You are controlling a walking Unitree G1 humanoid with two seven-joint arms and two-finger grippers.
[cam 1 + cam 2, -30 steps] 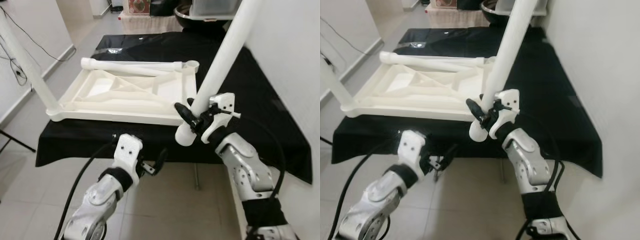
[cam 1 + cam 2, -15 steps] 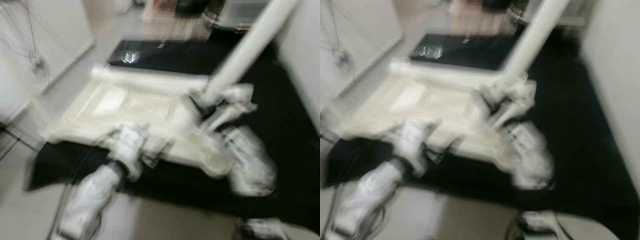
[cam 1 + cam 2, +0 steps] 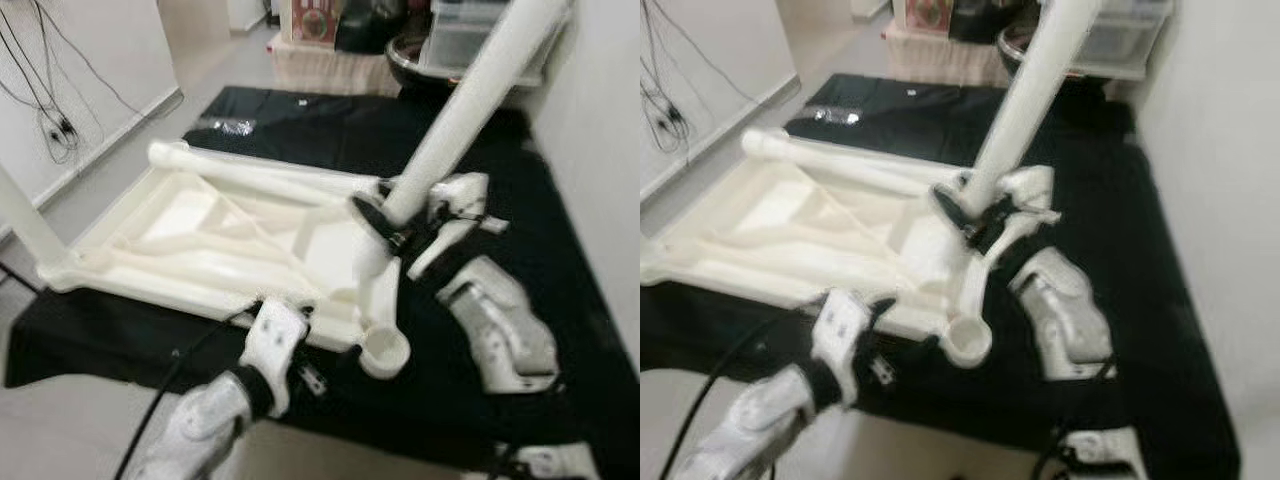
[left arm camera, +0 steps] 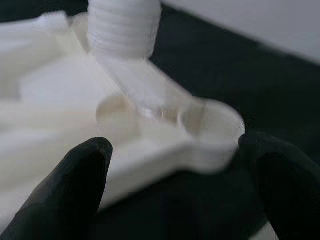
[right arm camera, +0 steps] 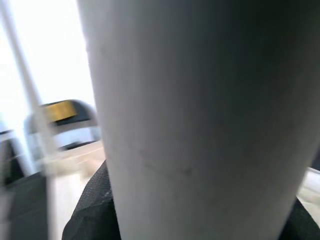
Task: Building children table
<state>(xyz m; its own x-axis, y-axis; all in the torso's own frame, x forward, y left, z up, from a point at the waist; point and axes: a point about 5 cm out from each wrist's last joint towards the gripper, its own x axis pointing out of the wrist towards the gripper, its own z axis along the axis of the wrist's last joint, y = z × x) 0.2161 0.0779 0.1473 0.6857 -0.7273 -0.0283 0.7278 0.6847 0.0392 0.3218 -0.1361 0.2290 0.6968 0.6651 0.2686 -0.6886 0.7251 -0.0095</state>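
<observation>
Tabletop, leg: unlabelled white plastic.

No readable text, labels, brands or numbers anywhere. The box on the pink-cloth-covered stand past the black-covered table shows a red printed face, but the print is too small and blurred to read. No markings can be made out on the white tabletop, the white table leg or the clear storage bin.
</observation>
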